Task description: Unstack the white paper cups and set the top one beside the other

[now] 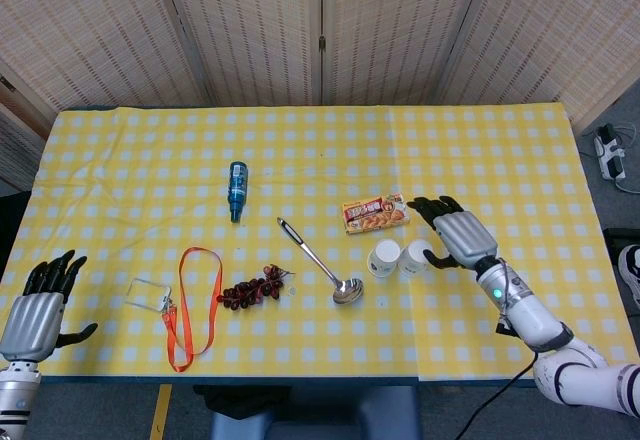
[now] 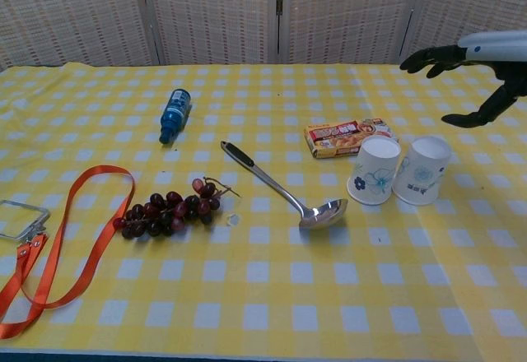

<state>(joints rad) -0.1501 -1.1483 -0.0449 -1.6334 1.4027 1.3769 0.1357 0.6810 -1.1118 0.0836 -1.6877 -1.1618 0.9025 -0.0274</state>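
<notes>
Two white paper cups [image 2: 375, 171] [image 2: 421, 170], upside down, side by side, touching; blue floral print.
</notes>
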